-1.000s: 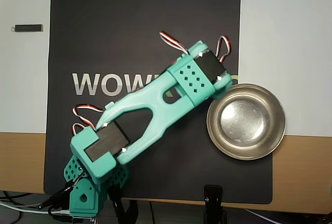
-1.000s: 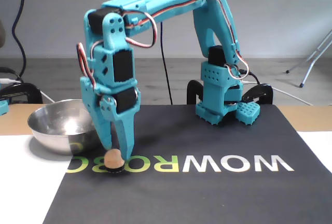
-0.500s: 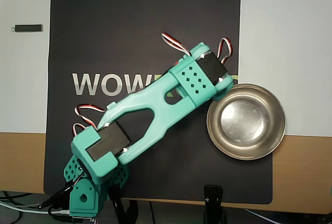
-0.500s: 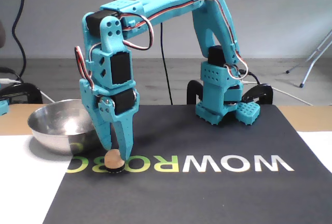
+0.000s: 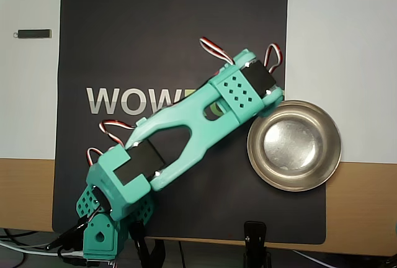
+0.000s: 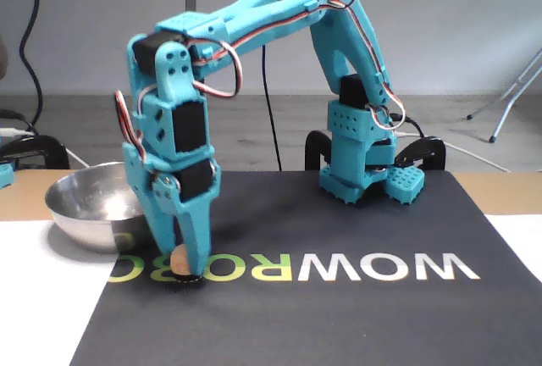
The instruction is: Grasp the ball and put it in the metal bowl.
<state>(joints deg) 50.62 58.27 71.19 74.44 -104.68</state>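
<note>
The turquoise hand (image 6: pixel 180 266) has dropped around the ball (image 6: pixel 179 260) on the mat's lettering, fingers apparently closing on it, right of the metal bowl (image 6: pixel 85 205) — lift comes next.

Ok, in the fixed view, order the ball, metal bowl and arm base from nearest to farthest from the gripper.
1. ball, between the fingers of the gripper, on the mat.
2. metal bowl, just left of the gripper.
3. arm base, right and behind.
</note>
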